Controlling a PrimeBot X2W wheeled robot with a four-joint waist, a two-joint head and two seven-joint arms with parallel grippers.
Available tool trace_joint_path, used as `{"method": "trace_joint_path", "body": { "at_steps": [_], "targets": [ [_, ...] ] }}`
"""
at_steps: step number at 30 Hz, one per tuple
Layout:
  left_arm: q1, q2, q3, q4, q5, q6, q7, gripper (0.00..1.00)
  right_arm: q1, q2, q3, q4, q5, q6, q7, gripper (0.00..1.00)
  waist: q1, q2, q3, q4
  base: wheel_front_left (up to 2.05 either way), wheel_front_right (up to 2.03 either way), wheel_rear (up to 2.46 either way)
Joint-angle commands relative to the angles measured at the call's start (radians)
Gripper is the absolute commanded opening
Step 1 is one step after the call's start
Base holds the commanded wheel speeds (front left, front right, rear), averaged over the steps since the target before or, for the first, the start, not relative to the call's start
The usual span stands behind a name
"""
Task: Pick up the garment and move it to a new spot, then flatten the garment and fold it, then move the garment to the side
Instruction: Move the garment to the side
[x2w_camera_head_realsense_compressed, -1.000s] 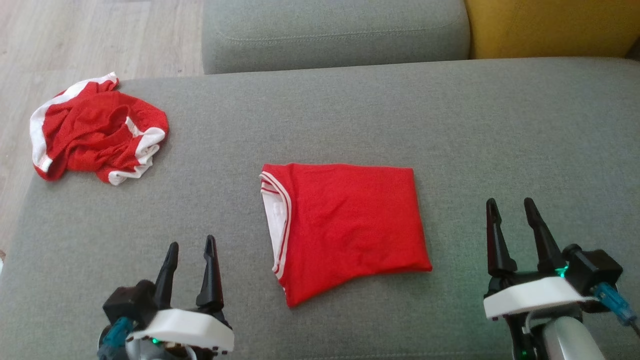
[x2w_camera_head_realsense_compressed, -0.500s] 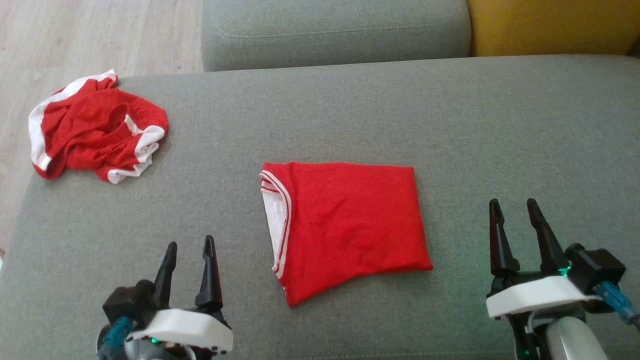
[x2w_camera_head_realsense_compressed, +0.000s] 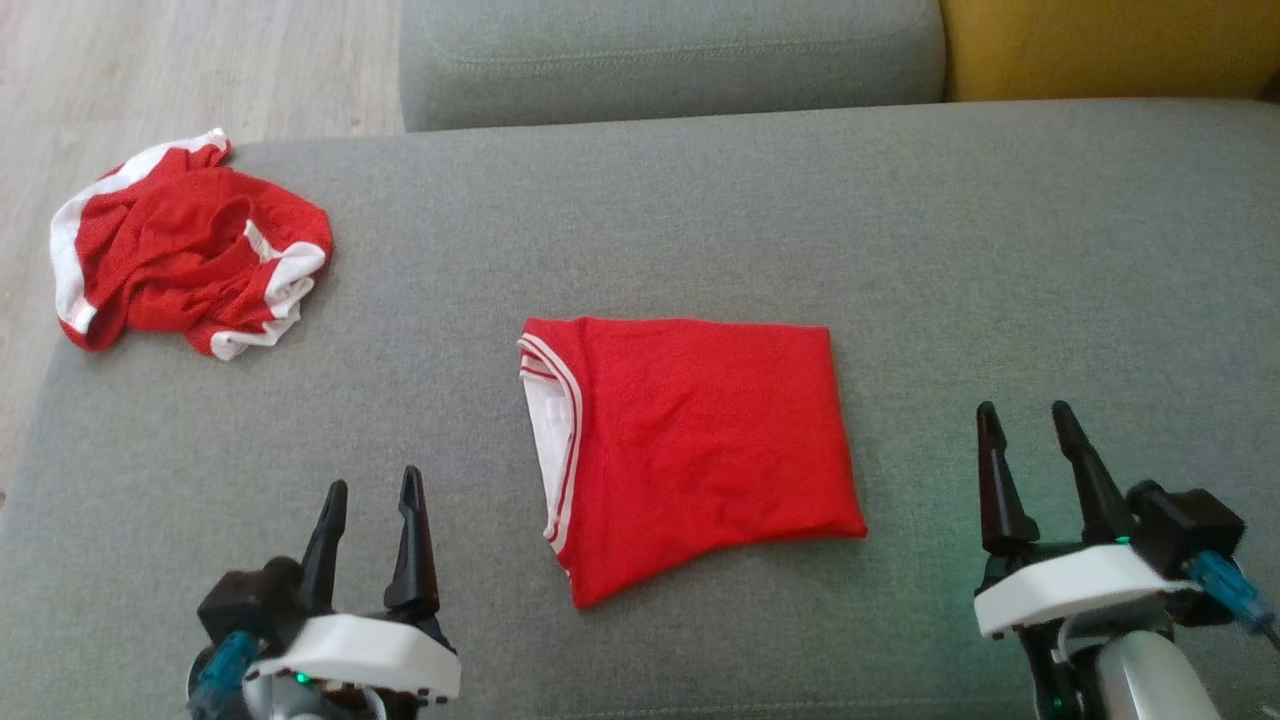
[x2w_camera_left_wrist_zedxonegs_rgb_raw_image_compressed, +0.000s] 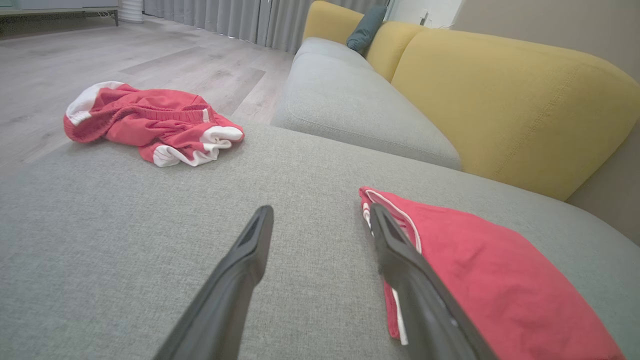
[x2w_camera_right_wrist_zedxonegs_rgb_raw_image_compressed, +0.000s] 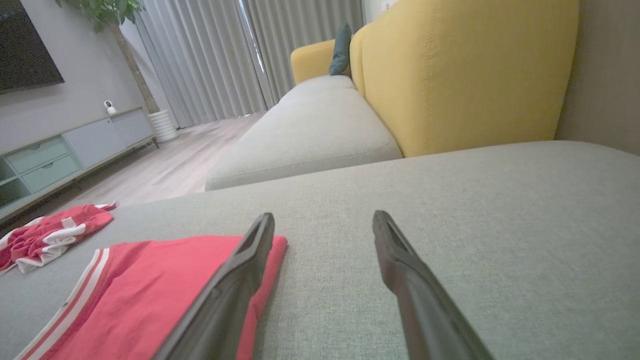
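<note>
The red knit garment with white-striped trim (x2w_camera_head_realsense_compressed: 700, 450) lies folded flat in the middle of the grey fabric sofa cushion (x2w_camera_head_realsense_compressed: 950, 230), between my left jaws and right jaws, both spread and empty, so I judge only the move aside remains.

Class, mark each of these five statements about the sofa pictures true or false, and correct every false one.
1. The folded red garment lies flat on the grey fabric sofa seat. True.
2. The left gripper is clamped on the folded red garment. False: it is open and apart from the garment.
3. A crumpled red-and-white garment lies at the seat's far left corner. True.
4. The right gripper holds a white towel. False: it is open and empty.
5. The padded sofa backrest is blue. False: it is yellow.
</note>
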Motion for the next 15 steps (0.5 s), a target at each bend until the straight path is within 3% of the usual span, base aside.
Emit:
{"method": "trace_joint_path", "body": {
  "at_steps": [1, 15],
  "targets": [
    [-0.045, 0.0, 0.035, -0.031, 0.012, -0.005, -0.012, 1.0, -0.04, -0.003, 0.023, -0.028, -0.002, 0.007, 0.014, 1.0, 0.0, 0.0001, 0.007, 0.001, 0.0, 0.0, 0.0],
    [-0.128, 0.021, 0.028, -0.032, 0.043, -0.013, -0.012, 1.0, -0.159, -0.003, 0.074, -0.052, 0.012, 0.007, 0.357, 1.0, 0.0, 0.0001, 0.119, 0.045, 0.0, 0.0, 0.0]
  ]
}}
